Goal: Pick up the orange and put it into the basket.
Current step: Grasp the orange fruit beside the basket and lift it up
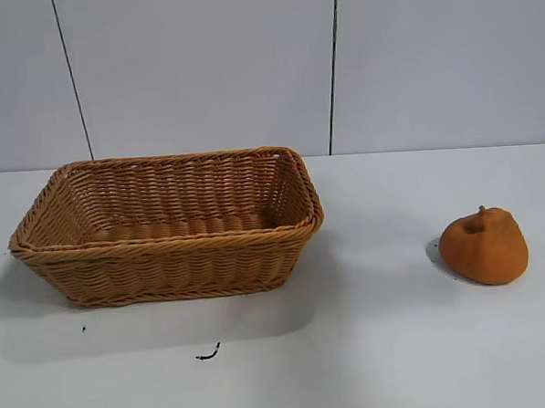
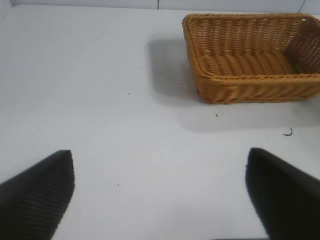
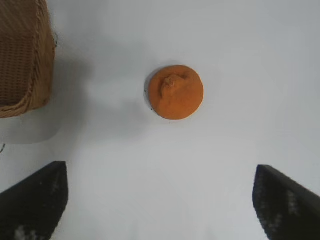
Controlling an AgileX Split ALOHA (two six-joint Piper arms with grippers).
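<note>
The orange [image 1: 484, 246] sits on the white table at the right, stem nub up. It also shows in the right wrist view [image 3: 175, 92], ahead of my right gripper [image 3: 160, 200], which is open, empty and well short of it. The wicker basket [image 1: 169, 226] stands at the left of the table, empty. It shows in the left wrist view [image 2: 252, 57] far ahead of my left gripper [image 2: 160, 195], which is open and empty over bare table. Neither arm shows in the exterior view.
A corner of the basket [image 3: 25, 55] lies at the edge of the right wrist view. A small dark scrap [image 1: 208, 354] lies on the table in front of the basket. A grey panelled wall stands behind the table.
</note>
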